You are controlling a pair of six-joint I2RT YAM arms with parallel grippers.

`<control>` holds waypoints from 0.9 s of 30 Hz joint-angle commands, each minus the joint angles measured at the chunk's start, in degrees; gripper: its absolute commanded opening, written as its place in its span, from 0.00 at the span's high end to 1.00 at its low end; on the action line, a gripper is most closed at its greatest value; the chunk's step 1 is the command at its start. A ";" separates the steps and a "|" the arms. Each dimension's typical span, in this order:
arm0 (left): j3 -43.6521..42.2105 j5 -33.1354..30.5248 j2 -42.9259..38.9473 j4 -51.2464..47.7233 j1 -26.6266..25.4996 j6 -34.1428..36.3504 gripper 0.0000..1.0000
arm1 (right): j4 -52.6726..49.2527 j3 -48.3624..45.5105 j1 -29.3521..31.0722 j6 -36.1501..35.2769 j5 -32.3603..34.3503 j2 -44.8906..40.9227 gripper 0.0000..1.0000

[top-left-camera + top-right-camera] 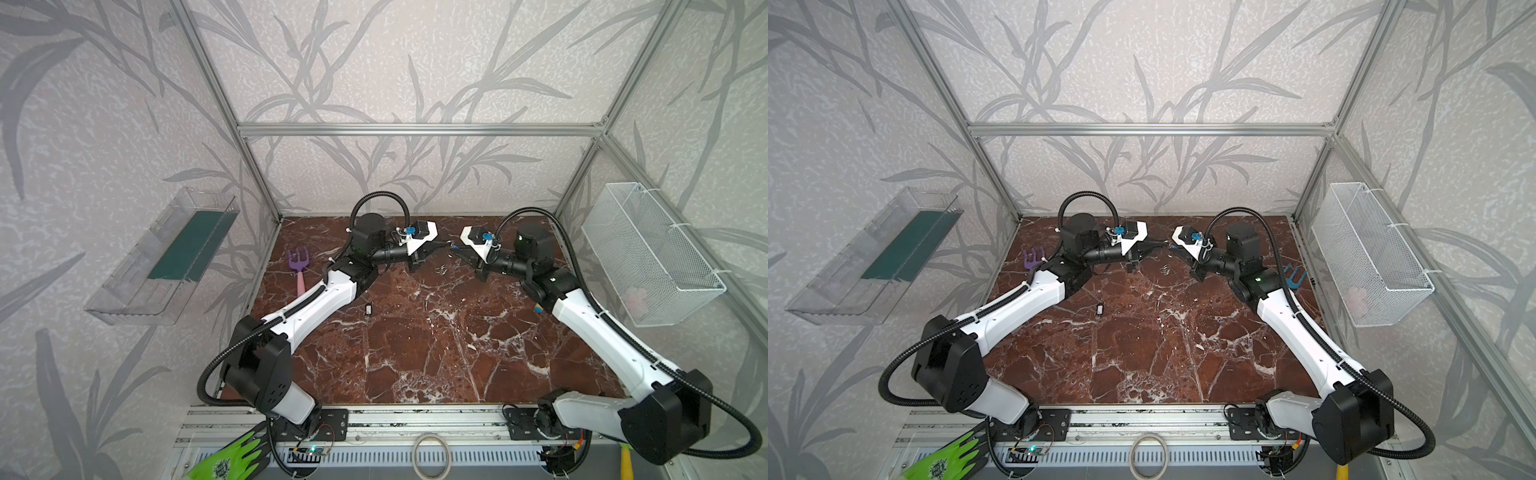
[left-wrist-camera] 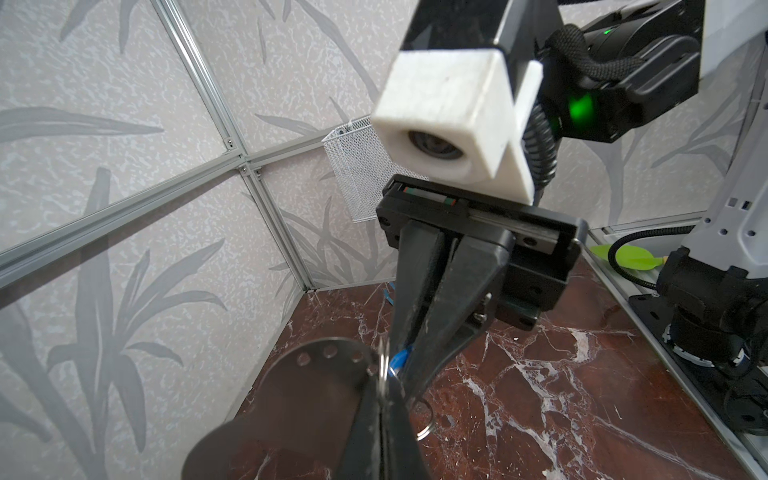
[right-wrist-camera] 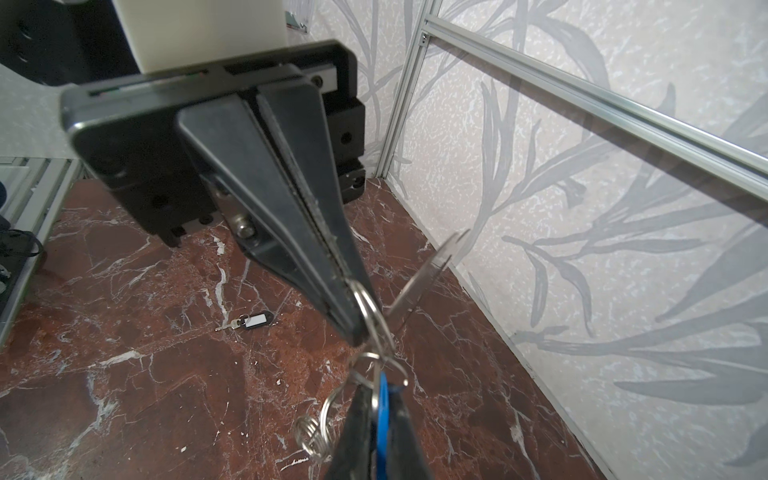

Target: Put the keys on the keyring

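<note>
Right gripper [image 3: 376, 388] is gripping the blue-tagged silver key [image 3: 383, 411] just beside the left gripper [image 2: 380, 376], which is clamping the flat grey metal keyring [image 2: 291, 395]; the black-and-white-headed key [image 3: 251, 322] is lying well apart.

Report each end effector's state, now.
Left end effector: closed, gripping the keyring.
Right end effector: closed on the blue-tagged key.

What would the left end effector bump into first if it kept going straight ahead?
Most likely the right end effector: it points back, nearly tip to tip, pinching the blue-tagged key just ahead of the left end effector and its keyring.
</note>
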 commanded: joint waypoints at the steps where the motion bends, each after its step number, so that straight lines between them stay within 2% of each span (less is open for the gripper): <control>1: 0.71 4.14 -0.22 6.80 -0.35 -3.65 1.00 | -1.89 1.34 -0.71 1.13 -4.27 1.58 0.78; 4: 0.45 2.83 -0.27 6.47 -0.04 -3.43 1.00 | 0.44 -0.90 -1.55 1.91 -2.75 -0.33 0.67; 8: 0.36 1.79 -0.28 5.74 0.67 -3.08 1.00 | 15.97 -10.47 -6.50 8.74 -3.49 -7.30 0.57; 10: 0.57 2.11 -0.06 5.65 0.79 -3.21 1.00 | 19.81 -12.55 -7.91 9.83 -5.04 -9.62 0.55; 15: 1.05 2.48 0.61 6.01 0.82 -3.65 1.00 | 17.99 -9.72 -8.01 9.51 -12.50 -9.53 0.55; 18: 1.36 2.42 0.87 5.68 0.91 -3.46 1.00 | 21.42 -9.11 -7.92 12.26 -14.58 -8.62 0.56; 27: 1.51 3.19 0.96 5.18 0.82 -2.86 1.00 | 24.84 -4.16 -5.64 15.46 -18.30 -1.44 0.69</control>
